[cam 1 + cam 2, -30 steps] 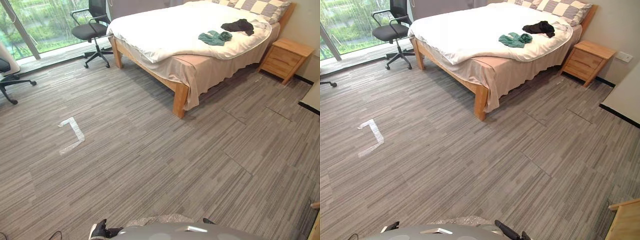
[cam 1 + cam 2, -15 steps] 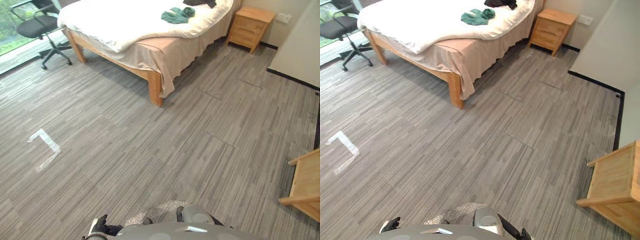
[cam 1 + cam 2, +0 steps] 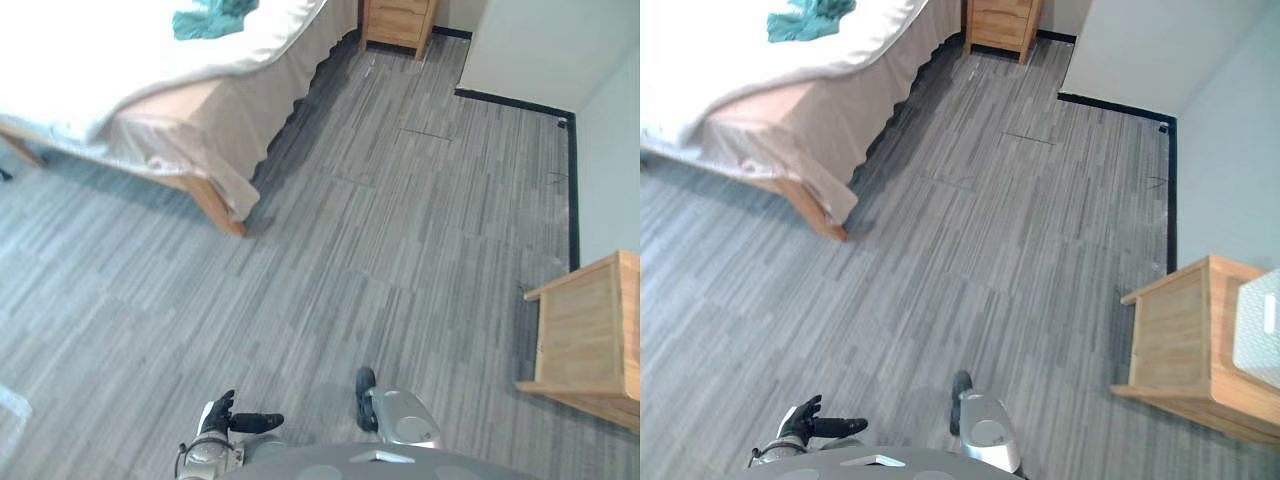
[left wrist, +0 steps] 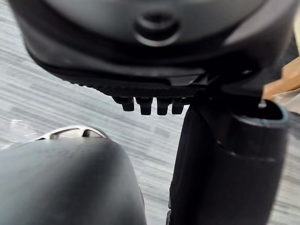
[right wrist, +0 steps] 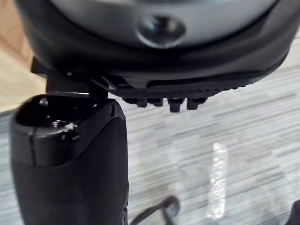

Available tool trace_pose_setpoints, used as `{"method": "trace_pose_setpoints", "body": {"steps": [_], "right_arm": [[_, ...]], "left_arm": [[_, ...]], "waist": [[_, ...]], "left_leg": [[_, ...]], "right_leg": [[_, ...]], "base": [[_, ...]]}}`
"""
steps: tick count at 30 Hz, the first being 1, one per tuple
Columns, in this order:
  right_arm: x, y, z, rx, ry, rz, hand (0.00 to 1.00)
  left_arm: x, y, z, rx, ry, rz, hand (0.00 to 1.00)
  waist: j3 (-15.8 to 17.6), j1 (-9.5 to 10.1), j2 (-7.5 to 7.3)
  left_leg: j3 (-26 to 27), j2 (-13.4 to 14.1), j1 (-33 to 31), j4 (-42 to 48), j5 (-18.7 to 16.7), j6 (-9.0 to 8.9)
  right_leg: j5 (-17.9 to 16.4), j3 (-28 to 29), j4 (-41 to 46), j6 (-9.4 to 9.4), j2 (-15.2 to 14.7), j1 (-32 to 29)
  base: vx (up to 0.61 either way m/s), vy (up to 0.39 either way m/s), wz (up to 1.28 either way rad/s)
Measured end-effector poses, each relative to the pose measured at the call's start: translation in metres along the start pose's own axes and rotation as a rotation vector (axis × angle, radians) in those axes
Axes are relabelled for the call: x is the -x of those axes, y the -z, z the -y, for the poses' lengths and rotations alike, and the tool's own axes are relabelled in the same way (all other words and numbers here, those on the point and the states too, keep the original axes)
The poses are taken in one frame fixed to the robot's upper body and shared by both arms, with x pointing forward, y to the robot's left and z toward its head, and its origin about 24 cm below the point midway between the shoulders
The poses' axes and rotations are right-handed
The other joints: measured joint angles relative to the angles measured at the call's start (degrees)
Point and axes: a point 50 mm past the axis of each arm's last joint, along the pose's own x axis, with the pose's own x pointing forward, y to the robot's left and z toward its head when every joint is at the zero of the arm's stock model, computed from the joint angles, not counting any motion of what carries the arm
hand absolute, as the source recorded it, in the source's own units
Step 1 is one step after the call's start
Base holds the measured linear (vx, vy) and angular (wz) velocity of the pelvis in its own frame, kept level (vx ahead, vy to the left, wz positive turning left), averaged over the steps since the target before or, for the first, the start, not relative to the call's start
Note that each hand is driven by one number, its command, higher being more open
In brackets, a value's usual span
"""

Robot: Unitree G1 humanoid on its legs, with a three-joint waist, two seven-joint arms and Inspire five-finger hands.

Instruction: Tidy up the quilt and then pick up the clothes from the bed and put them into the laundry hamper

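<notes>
The left hand's fingers (image 4: 145, 107) are straight and relaxed, their tips in a short row past the palm with the thumb (image 4: 243, 168) standing apart beside them, and nothing lies between them. The right hand's fingers (image 5: 174, 104) are just as slack, with the thumb (image 5: 70, 159) off to one side and no cloth or anything else in their grasp. From the head, the left hand (image 3: 224, 417) shows low at the robot's side, over the grey plank floor (image 3: 400, 230) and touching nothing. The right hand (image 5: 201, 70) likewise hangs over bare floor in its own wrist view. Well away from both hands stands one bed (image 3: 215, 205), seen at its corner, with one wooden leg showing under a pale pink sheet (image 3: 200, 130) that hangs down to the floor. One white quilt (image 3: 100, 60) covers the top and droops unevenly over the side. One teal garment (image 3: 212, 18) lies crumpled on the quilt near that edge, the single piece of clothing in sight. Just past the bed's far end stands one wooden nightstand (image 3: 398, 22) against the wall (image 3: 540, 50). On the robot's right is one more piece of light wooden furniture (image 3: 590, 330), well apart from the bed, with one white object (image 3: 1258, 330) on top that I cannot identify.
</notes>
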Motion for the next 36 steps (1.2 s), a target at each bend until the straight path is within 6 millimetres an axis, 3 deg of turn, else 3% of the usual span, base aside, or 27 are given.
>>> {"method": "trace_pose_setpoints", "body": {"steps": [2, 3, 4, 6, 7, 9, 11, 12, 13, 14, 15, 16, 18, 20, 21, 22, 23, 25, 26, 28, 29, 30, 31, 32, 33, 34, 36], "right_arm": [[-0.002, -0.027, -0.010, 0.053, -0.013, 0.072, 1.00], [-0.002, -0.036, -0.014, 0.059, -0.022, 0.099, 1.00], [-0.001, -0.058, -0.027, 0.054, -0.053, 0.167, 1.00], [0.001, -0.074, -0.039, 0.045, -0.082, 0.224, 1.00], [0.003, -0.079, -0.046, 0.037, -0.100, 0.251, 1.00], [0.004, -0.078, -0.050, 0.038, -0.110, 0.250, 1.00], [0.005, -0.069, -0.055, 0.057, -0.122, 0.227, 1.00], [0.004, -0.057, -0.053, 0.056, -0.117, 0.196, 1.00], [0.004, -0.050, -0.051, 0.061, -0.114, 0.179, 1.00], [0.004, -0.049, -0.050, 0.059, -0.113, 0.173, 1.00], [0.003, -0.042, -0.049, 0.046, -0.111, 0.147, 1.00], [0.003, -0.030, -0.047, 0.020, -0.102, 0.108, 1.00], [0.003, -0.015, -0.039, 0.003, -0.081, 0.066, 1.00], [0.004, -0.011, -0.035, 0.000, -0.074, 0.065, 1.00], [0.004, -0.012, -0.034, -0.006, -0.070, 0.071, 1.00], [0.004, -0.013, -0.033, -0.007, -0.071, 0.078, 1.00], [0.004, -0.014, -0.033, -0.007, -0.071, 0.080, 1.00], [0.004, -0.017, -0.033, -0.007, -0.071, 0.089, 1.00], [0.004, -0.017, -0.033, -0.007, -0.073, 0.090, 1.00], [0.004, -0.014, -0.034, -0.005, -0.080, 0.079, 1.00], [0.004, -0.011, -0.034, -0.004, -0.082, 0.071, 1.00], [0.004, -0.010, -0.032, -0.002, -0.079, 0.064, 1.00], [0.002, -0.016, -0.023, 0.015, -0.062, 0.076, 1.00], [0.001, -0.024, -0.018, 0.040, -0.050, 0.099, 1.00], [0.000, -0.029, -0.017, 0.060, -0.049, 0.116, 1.00], [0.000, -0.034, -0.018, 0.095, -0.048, 0.134, 1.00], [0.001, -0.039, -0.022, 0.107, -0.060, 0.154, 1.00]], "left_arm": [[-0.002, -0.013, 0.000, 0.038, -0.029, 0.050, 1.00], [-0.004, -0.019, 0.000, 0.043, -0.033, 0.065, 1.00], [-0.005, -0.028, 0.003, 0.065, -0.037, 0.086, 1.00], [-0.007, -0.038, 0.010, 0.068, -0.023, 0.113, 1.00], [-0.006, -0.044, 0.022, 0.061, 0.009, 0.135, 1.00], [-0.006, -0.047, 0.025, 0.044, 0.027, 0.152, 1.00], [-0.007, -0.049, 0.022, 0.047, 0.023, 0.152, 1.00], [-0.007, -0.045, 0.021, 0.050, 0.017, 0.137, 1.00], [-0.007, -0.042, 0.019, 0.055, 0.011, 0.120, 1.00], [-0.007, -0.041, 0.016, 0.060, 0.004, 0.117, 1.00], [-0.008, -0.039, 0.010, 0.075, -0.015, 0.104, 1.00], [-0.009, -0.035, 0.005, 0.074, -0.029, 0.082, 1.00], [-0.009, -0.026, 0.003, 0.058, -0.030, 0.040, 1.00], [-0.007, -0.017, 0.003, 0.053, -0.030, 0.009, 1.00], [-0.007, -0.015, 0.005, 0.047, -0.024, -0.002, 1.00], [-0.006, -0.014, 0.006, 0.044, -0.017, -0.004, 1.00], [-0.006, -0.014, 0.007, 0.042, -0.012, -0.004, 1.00], [-0.006, -0.016, 0.010, 0.048, -0.006, 0.001, 1.00], [-0.007, -0.018, 0.011, 0.055, -0.006, 0.005, 1.00], [-0.006, -0.013, 0.005, 0.136, -0.044, -0.015, 1.00], [-0.005, -0.011, 0.003, 0.157, -0.060, -0.018, 1.00], [-0.004, -0.005, 0.003, 0.180, -0.069, -0.035, 1.00], [-0.001, 0.000, 0.010, 0.222, -0.063, -0.046, 1.00], [0.002, 0.002, 0.019, 0.269, -0.050, -0.051, 1.00], [0.002, 0.002, 0.021, 0.285, -0.043, -0.055, 1.00], [0.002, 0.001, 0.023, 0.293, -0.030, -0.053, 1.00], [0.001, 0.000, 0.021, 0.282, -0.028, -0.044, 1.00]], "waist": [[0.50, 2.18, -0.98], [0.64, 2.70, -1.21], [0.91, 3.30, -1.68], [0.99, 3.89, -1.81], [0.94, 4.06, -1.86], [0.88, 4.32, -1.85], [0.28, 4.87, -2.67], [-1.58, 5.29, -4.07], [-2.75, 5.55, -5.05], [-2.91, 5.70, -5.22], [-2.33, 5.77, -6.69], [-2.10, 5.56, -7.97], [-1.85, 4.87, -8.21], [-1.58, 4.08, -7.51], [-1.57, 4.01, -6.86], [-1.57, 3.71, -6.55], [-1.58, 3.56, -6.42], [-1.56, 3.17, -5.91], [-1.52, 3.04, -5.70], [-1.85, 3.73, -5.85], [-2.23, 4.01, -6.50], [-2.59, 3.90, -6.26], [-3.47, 4.09, -3.46], [-3.58, 4.05, -1.75], [-3.46, 3.84, -0.86], [-3.43, 3.88, -0.47], [-3.25, 4.12, -0.81]], "left_leg": [[-0.40, -6.41, -5.12, 1.27, -4.36, -0.75], [0.36, -7.77, -6.91, 0.37, -5.36, -0.13], [2.44, -10.89, -10.87, -6.06, -6.69, 0.98], [4.95, -13.43, -13.84, -17.11, -6.16, 1.73], [7.47, -15.33, -15.60, -28.90, -2.57, 2.74], [9.59, -15.91, -16.70, -37.09, 0.98, 4.53], [10.06, -16.24, -18.37, -38.22, 5.56, 9.35], [10.19, -17.71, -18.34, -38.05, 9.24, 12.56], [10.37, -19.03, -17.52, -38.50, 9.70, 13.89], [10.48, -19.65, -16.24, -39.05, 8.82, 13.85], [9.80, -21.01, -12.84, -39.44, 6.87, 13.40], [7.61, -22.28, -8.80, -39.42, 4.77, 13.15], [2.72, -23.40, -1.65, -40.49, 2.24, 13.00], [-2.70, -23.72, 5.27, -43.17, 1.89, 13.03], [-6.48, -23.39, 9.14, -45.58, 1.88, 13.02], [-10.42, -22.93, 11.41, -46.82, 1.81, 12.88], [-12.50, -22.68, 11.73, -46.88, 1.52, 12.37], [-20.33, -21.87, 12.26, -46.82, -0.77, 9.44], [-22.16, -21.61, 12.25, -46.74, -1.88, 9.12], [-27.00, -21.00, 12.29, -44.01, -6.25, 6.25], [-27.12, -20.98, 12.33, -42.69, -7.55, 5.51], [-27.58, -20.00, 12.49, -40.74, -9.08, 4.49], [-27.03, -17.64, 12.05, -38.62, -9.56, 3.66], [-25.75, -15.31, 10.51, -34.51, -9.62, 3.24], [-24.77, -14.35, 9.34, -31.70, -9.19, 2.12], [-20.84, -12.54, 7.06, -26.08, -6.94, -1.10], [-11.12, -9.07, 6.25, -22.39, -6.86, -1.51]], "right_leg": [[-0.24, 3.34, -4.39, -0.34, 0.11, 6.15], [-0.29, 3.93, -5.54, -0.39, 0.11, 7.68], [-0.84, 5.03, -7.78, 0.33, -0.04, 10.76], [-2.36, 5.58, -9.55, 0.97, -0.17, 13.65], [-4.22, 5.64, -11.01, 1.41, -0.14, 16.46], [-6.65, 5.77, -11.24, 2.18, 0.22, 18.83], [-10.50, 6.04, -10.54, 3.85, -0.20, 21.67], [-12.70, 6.33, -7.47, 5.81, -1.88, 21.01], [-14.10, 6.56, 0.35, 7.40, -3.47, 18.12], [-14.32, 6.75, 6.15, 8.11, -4.16, 16.03], [-11.97, 7.04, 19.75, 13.09, -5.58, 11.84], [-5.85, 9.82, 33.75, 19.56, -6.16, 7.86], [-5.66, 9.89, 49.11, 19.42, -6.74, 3.90], [-7.14, 7.17, 53.32, 16.76, -8.19, 0.25], [-9.57, 6.52, 50.82, 12.51, -8.29, -2.48], [-11.09, 6.85, 44.69, 10.13, -8.07, -4.87], [-11.50, 7.62, 40.10, 9.52, -7.92, -5.90], [-10.62, 17.40, 19.26, 10.19, -6.79, -8.72], [-9.87, 20.26, 15.37, 10.60, -6.82, -9.42], [-6.03, 25.40, 6.09, 12.64, -8.18, -10.89], [-4.63, 25.30, 6.21, 13.16, -8.49, -10.90], [0.32, 24.38, 9.10, 15.14, -8.20, -10.14], [-2.12, 20.81, 12.51, 14.60, -7.40, -9.83], [-3.16, 16.97, 13.29, 13.50, -6.92, -8.05], [-3.60, 14.93, 13.25, 12.77, -6.83, -6.49], [-4.23, 11.97, 12.39, 11.65, -7.06, -3.17], [-4.63, 7.64, 8.78, 10.77, -7.55, 3.23]], "base": [[0.60, -0.233, -0.72], [0.59, -0.145, -0.73], [0.47, -0.086, -0.50], [0.40, -0.045, -0.35], [0.44, -0.020, -0.15], [0.51, 0.045, -0.09], [0.57, 0.125, -0.15], [0.72, 0.175, -0.15], [0.75, 0.186, -0.12], [0.74, 0.229, 0.01], [0.72, 0.259, 0.38], [0.71, 0.252, 0.61], [0.66, 0.151, 1.26], [0.58, 0.029, 1.44], [0.62, -0.098, 1.53], [0.61, -0.138, 1.64], [0.50, -0.163, 1.83], [0.47, -0.270, 1.94], [0.54, -0.401, 1.89], [0.46, -0.455, 1.60], [0.38, -0.417, 1.34], [0.42, -0.468, 1.31], [0.47, -0.505, 1.49], [0.44, -0.464, 1.30], [0.31, -0.361, 1.32], [0.26, -0.368, 1.34], [0.18, -0.308, 1.10]]}}
